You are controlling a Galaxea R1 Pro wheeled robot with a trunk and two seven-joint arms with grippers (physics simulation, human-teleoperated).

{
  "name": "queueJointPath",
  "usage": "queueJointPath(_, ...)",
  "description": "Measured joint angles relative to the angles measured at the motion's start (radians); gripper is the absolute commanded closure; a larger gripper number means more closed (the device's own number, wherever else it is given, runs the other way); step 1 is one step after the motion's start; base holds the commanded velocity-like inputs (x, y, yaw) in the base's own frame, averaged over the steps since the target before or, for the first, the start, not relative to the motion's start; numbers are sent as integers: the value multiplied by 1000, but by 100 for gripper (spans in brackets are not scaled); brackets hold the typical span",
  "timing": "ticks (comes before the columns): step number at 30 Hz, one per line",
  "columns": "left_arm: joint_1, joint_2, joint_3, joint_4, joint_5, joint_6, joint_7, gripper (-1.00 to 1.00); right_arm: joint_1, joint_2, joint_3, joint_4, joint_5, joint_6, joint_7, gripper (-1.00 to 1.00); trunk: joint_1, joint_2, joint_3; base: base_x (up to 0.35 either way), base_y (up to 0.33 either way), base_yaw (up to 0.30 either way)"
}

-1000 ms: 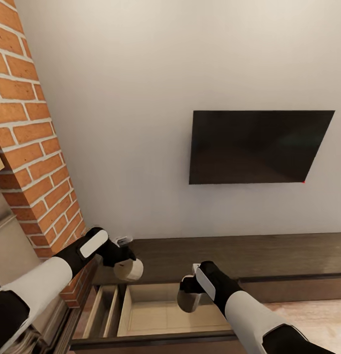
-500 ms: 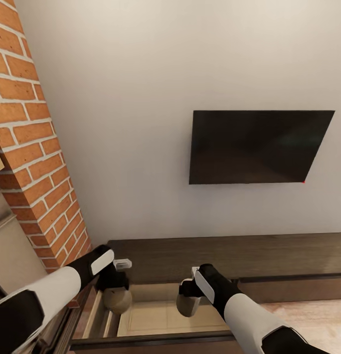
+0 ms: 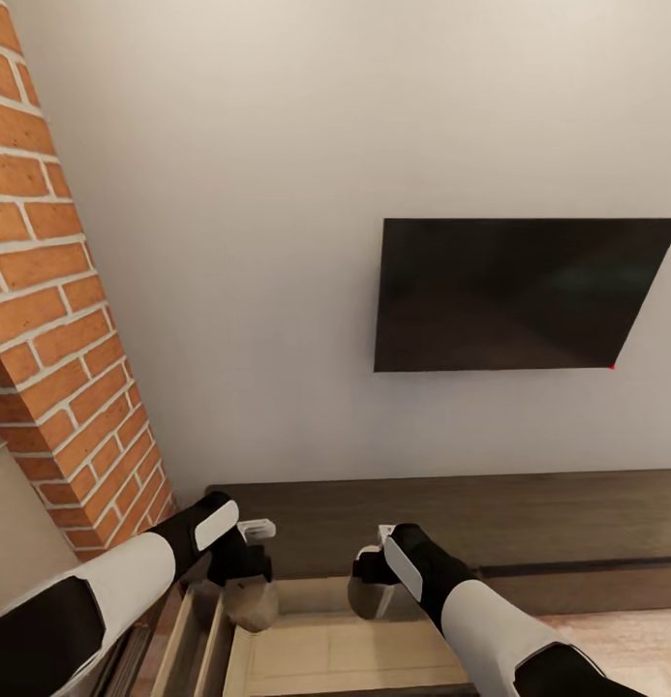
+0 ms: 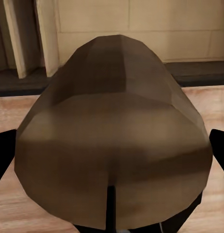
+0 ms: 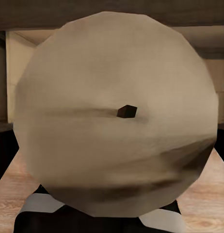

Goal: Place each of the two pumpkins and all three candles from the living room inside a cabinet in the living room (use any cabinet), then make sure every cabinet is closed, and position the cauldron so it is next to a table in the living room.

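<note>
- Pale grey wall [image 3: 277, 194] fills the background of the head view, with a black wall-mounted TV [image 3: 514, 295] on it and a red brick fireplace [image 3: 59, 319] at the side of the robot's left arm.
- Along the foot of the wall runs the cabinet [image 3: 490, 518], a long low dark brown unit; its drawer [image 3: 354, 653] nearest the brick stands pulled out, showing a pale wooden floor inside and upright dividers along its fireplace-side edge.
- Light wood plank floor [image 3: 630, 644] shows in front of the cabinet's closed section.
- Left pincer [image 3: 246, 581] points down over the fireplace-side end of the open drawer and is closed on the left candle [image 3: 250, 605], a tan stubby cylinder.
- In the left wrist view the left candle [image 4: 112, 145] lies close before the camera, with dark finger edges at either side of it and the drawer's pale panels and dividers beyond.
- Right pincer [image 3: 372, 581] hangs over the rear edge of the same drawer, near its middle, and grips the right candle [image 3: 371, 595], a cream-beige cylinder.
- In the right wrist view the right candle [image 5: 117, 116] presents its round flat end with a small dark wick spot at the centre; dark finger parts flank it, and plank floor and drawer interior lie behind.
- Both candles hang above the drawer, apart from each other; whether either touches the drawer floor cannot be told.
</note>
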Motion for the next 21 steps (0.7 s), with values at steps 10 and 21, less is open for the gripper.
queueJointPath(10,69,-37,0,3,1,-23,2,100,6,0,0,9,0,5,-10,100,0,0,0,12,0,0)
queueJointPath(21,88,-38,3,8,5,-87,7,100,6,0,1,11,3,1,-12,100,0,0,-2,0,0,110)
